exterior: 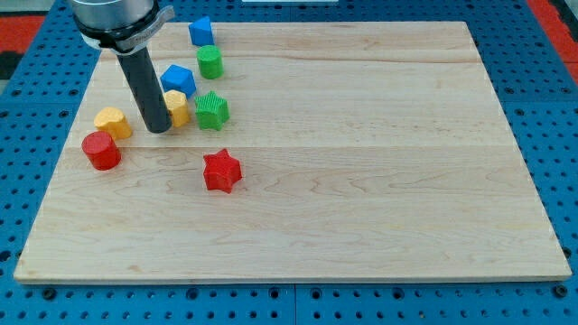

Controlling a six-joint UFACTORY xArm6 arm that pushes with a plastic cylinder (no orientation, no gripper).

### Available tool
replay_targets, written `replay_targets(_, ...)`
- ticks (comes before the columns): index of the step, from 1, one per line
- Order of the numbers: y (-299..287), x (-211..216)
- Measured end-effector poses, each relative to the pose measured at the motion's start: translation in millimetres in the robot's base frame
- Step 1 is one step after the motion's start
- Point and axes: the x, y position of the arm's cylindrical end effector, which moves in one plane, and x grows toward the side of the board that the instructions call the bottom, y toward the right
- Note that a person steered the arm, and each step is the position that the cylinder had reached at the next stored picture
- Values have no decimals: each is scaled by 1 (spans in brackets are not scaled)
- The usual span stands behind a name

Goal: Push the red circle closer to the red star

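Observation:
The red circle (100,150) lies near the board's left edge. The red star (221,171) lies to its right, well apart from it, toward the view's bottom. My tip (158,129) rests on the board between the yellow block (113,122) at its left and another yellow block (177,107) at its right, which it partly hides. The tip is up and to the right of the red circle, not touching it.
A blue block (178,79) sits just above the right yellow block. A green star-like block (212,110) lies right of it, a green cylinder (209,61) above, and a blue block (200,31) near the board's top edge. The wooden board (361,162) lies on a blue pegboard.

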Motion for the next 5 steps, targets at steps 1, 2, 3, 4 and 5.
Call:
replay_targets(1, -1, 0)
replay_targets(2, -1, 5)
replay_targets(3, -4, 28)
replay_targets(4, -6, 87)
replay_targets(5, -46, 107)
